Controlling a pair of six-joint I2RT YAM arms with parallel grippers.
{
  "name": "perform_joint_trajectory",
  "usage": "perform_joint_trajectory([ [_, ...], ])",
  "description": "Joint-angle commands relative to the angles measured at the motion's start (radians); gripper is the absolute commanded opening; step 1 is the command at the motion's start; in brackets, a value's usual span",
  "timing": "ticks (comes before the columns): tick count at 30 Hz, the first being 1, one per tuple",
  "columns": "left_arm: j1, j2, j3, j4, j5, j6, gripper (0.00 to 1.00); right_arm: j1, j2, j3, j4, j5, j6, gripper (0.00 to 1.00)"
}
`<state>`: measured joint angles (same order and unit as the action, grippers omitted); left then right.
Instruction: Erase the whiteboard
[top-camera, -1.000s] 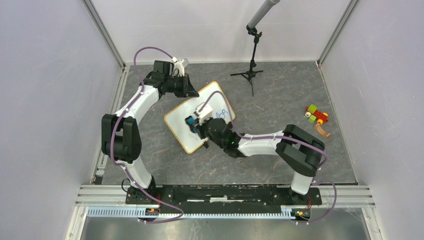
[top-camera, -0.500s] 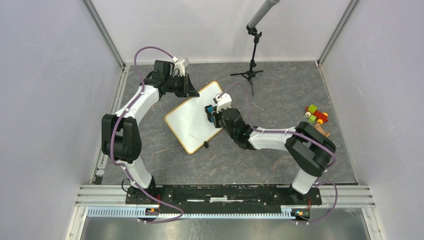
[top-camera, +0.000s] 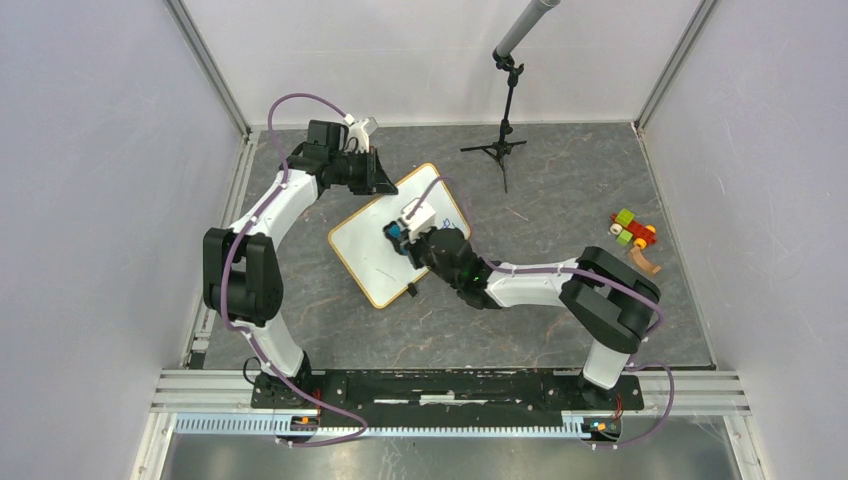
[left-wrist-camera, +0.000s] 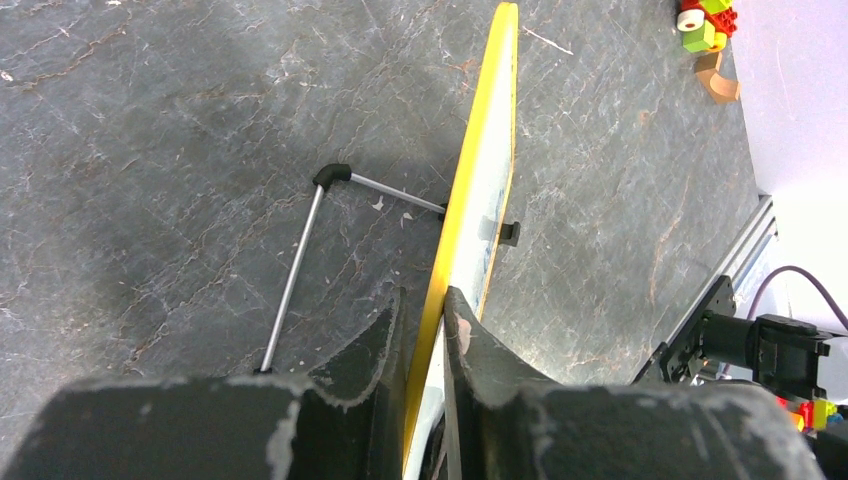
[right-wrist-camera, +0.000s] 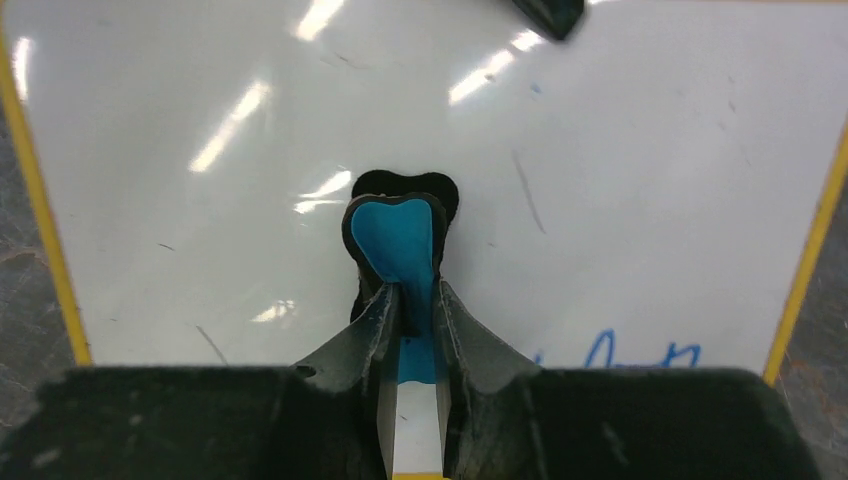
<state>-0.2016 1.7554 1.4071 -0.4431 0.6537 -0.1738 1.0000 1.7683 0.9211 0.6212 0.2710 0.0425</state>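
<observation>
L gripper (left-wrist-camera: 424, 318) is clamped on the far edge of the whiteboard (top-camera: 365, 250). I see the board propped on its wire stand (left-wrist-camera: 300, 250), mid-table (top-camera: 560, 180). R gripper (right-wrist-camera: 412, 300) pinches a blue eraser (right-wrist-camera: 393, 235), w/ the pad pressed on the white face. Blue scribble (right-wrist-camera: 640, 352) sits near the board's edge.

Your right gripper (top-camera: 393, 232) carried the eraser (right-wrist-camera: 395, 240) from the board's (top-camera: 365, 250) middle out to its right edge. It has now come back to the middle.
</observation>
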Motion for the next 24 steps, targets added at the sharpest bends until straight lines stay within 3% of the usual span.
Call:
perform_joint_trajectory([
  [1, -0.024, 0.016, 0.017, -0.088, -0.009, 0.013, 0.02, -0.118, -0.057, -0.116, 0.047, -0.02, 0.125, 0.22],
  [15, -0.027, 0.025, 0.01, -0.088, -0.009, 0.014, 0.02, -0.315, -0.046, -0.153, -0.037, 0.041, 0.244, 0.22],
  [21, -0.028, 0.018, 0.01, -0.088, -0.008, 0.014, 0.02, -0.308, -0.051, -0.163, -0.033, -0.005, 0.241, 0.21],
  [24, -0.03, 0.016, 0.011, -0.088, -0.008, 0.015, 0.02, -0.234, -0.062, -0.148, -0.057, 0.039, 0.175, 0.21],
])
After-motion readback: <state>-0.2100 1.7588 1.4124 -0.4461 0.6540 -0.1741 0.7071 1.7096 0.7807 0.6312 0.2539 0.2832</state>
